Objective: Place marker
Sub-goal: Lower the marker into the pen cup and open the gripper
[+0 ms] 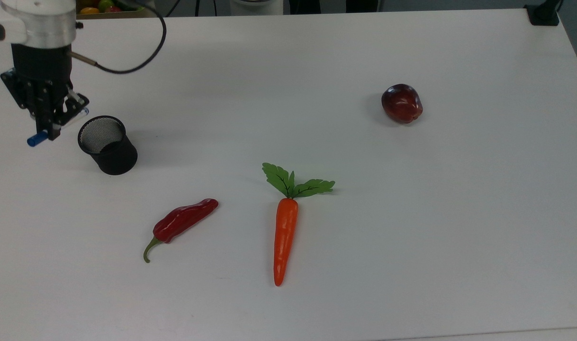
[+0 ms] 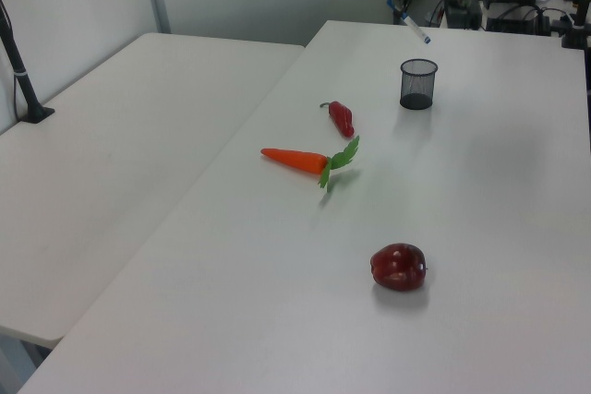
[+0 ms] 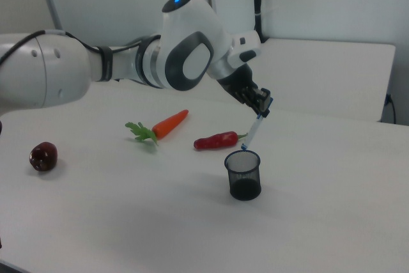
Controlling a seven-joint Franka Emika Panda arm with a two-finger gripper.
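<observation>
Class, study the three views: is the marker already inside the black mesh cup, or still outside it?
Outside. The claw holds the marker tilted above the mesh cup, lower tip just over the rim.

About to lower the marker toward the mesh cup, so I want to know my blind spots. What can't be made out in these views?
- Marker: in the top view the gripper covers its middle; its ends show.
- Mesh cup: no view settles whether the marker's lower tip is over its opening or beside it.
- Mesh cup's inside: the bottom is dark; contents unclear.
- Marker label print: too small to read in the left view.
</observation>
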